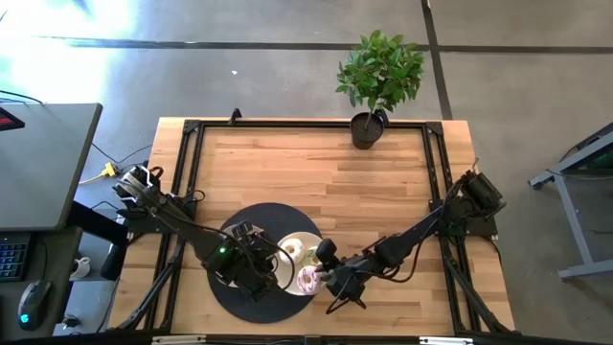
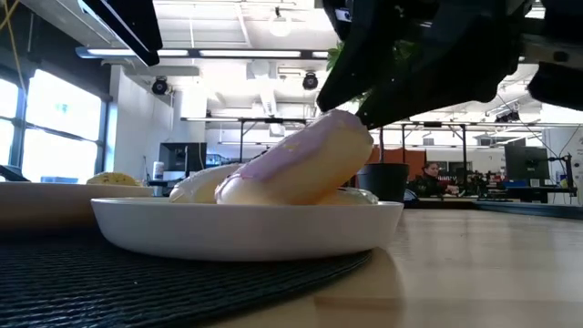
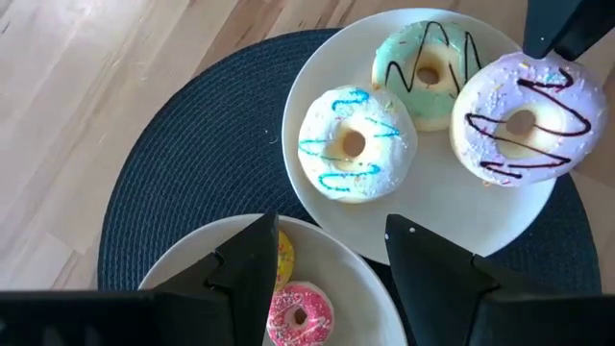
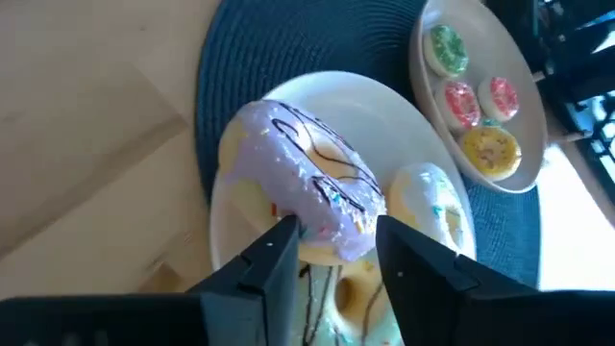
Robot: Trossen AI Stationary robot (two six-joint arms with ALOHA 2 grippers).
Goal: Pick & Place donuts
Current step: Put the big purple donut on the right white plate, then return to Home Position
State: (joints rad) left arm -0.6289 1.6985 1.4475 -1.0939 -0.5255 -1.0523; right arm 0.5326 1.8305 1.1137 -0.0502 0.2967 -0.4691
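Over a wooden table (image 1: 364,192), the right end effector (image 4: 332,252) pinches a lilac donut (image 4: 307,197); the left end effector (image 3: 332,255) is spread.

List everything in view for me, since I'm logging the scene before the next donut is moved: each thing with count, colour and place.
Large donuts: three, on the white plate: lilac with dark drizzle, tilted; white with blue drizzle; mint with dark drizzle.
Small donuts: five, two green, two pink, yellow, on a second white plate.
Placemat: one, dark woven round, under both plates.
Potted plant: one, green, far table edge.
Table: one, light wood.
Person: one, seated in the room behind.
Left pincer: open, above the small-donut plate.
Right pincer: closed on the lilac donut's rim.
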